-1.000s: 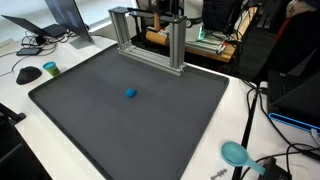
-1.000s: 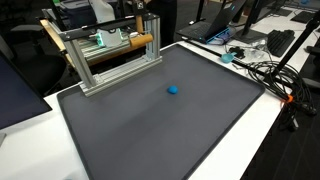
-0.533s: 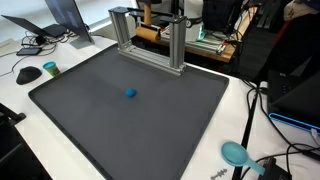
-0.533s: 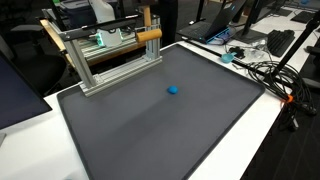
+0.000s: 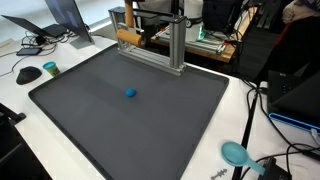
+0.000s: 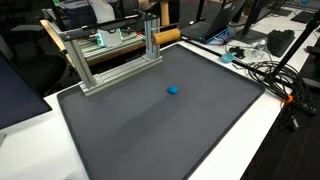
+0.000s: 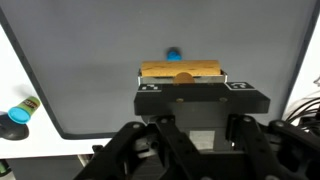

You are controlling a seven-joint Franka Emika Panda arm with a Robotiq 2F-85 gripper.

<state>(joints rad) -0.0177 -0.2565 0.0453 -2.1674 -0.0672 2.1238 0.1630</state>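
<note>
Mat (image 5: 100,115) open throughout; blue ball (image 5: 130,94) alone mid-frame. Aluminium frame (image 5: 178,45) and gripper-held wooden roller (image 5: 128,38) upper centre. Cables (image 5: 250,125) crowd right edge.

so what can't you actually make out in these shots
Wooden roller: the wrist view shows one face only; the gripper shut on it covers its lower part.
Blue object: too small to identify in both exterior views; half hidden behind the roller in the wrist view.
Gripper's fingers in both exterior views: out of view above the top edge.
</note>
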